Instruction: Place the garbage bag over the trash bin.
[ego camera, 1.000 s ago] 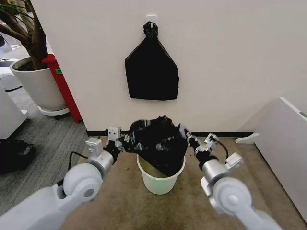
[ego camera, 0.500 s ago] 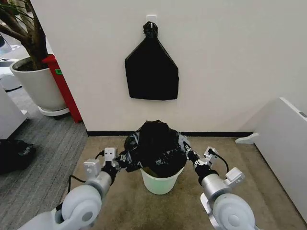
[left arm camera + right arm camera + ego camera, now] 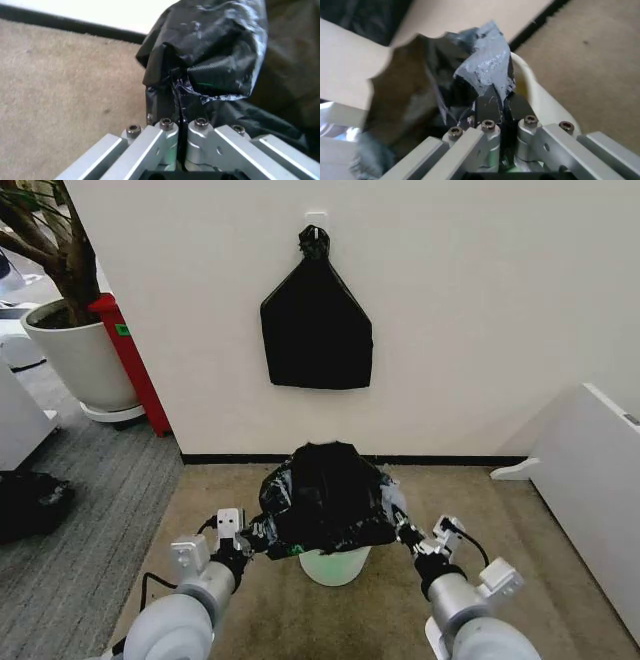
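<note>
Black garbage bag (image 3: 327, 498) between both pincers

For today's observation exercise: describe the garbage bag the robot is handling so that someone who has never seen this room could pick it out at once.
Find the white wall ahead and look down to the carpet at its foot. There the garbage bag is held above the trash bin, stretched between the left gripper and right gripper. It is glossy and crinkled, unlike the flat knotted black bundle hanging on the wall above.

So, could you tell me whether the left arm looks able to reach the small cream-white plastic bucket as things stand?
Probably not directly: the left gripper is shut on the crinkly black plastic garbage bag, which is held above the small cream-white bucket. The right gripper pinches the bag's other side.
</note>
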### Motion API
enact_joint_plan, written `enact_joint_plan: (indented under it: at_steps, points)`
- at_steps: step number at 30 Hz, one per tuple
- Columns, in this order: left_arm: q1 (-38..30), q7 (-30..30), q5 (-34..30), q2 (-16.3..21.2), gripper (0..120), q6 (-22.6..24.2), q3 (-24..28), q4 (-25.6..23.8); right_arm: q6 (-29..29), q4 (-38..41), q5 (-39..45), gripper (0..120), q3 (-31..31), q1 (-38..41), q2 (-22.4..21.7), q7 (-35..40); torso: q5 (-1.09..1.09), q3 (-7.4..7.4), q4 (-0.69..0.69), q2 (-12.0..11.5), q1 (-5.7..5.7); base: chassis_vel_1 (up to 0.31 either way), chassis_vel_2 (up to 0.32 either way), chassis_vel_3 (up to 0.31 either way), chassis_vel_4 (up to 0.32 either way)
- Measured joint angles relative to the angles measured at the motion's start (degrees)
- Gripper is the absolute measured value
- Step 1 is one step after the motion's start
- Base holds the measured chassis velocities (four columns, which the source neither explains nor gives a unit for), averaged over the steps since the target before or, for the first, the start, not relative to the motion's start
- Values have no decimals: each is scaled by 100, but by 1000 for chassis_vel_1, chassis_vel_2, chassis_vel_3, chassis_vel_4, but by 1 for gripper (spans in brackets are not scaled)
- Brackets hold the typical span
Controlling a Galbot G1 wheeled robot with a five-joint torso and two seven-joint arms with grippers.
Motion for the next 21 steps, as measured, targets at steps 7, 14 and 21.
enact_joint_plan:
  at_steps: [7,14,21]
  points:
    - [1,2,151,-302,0,-22,101,457,-47,-431,-69,0,2,-81,198,162,0,0,1,0,0,0,0,0,0]
    - [-60,110,462,-602,0,-113,420,970,-121,-880,-186,0,-4,-138,285,66,0,0,0,0,0,0,0,0,0]
    - [-163,264,687,-801,0,-162,588,1336,-132,-1321,-326,0,-3,6,304,-342,0,0,0,0,0,0,0,0,0]
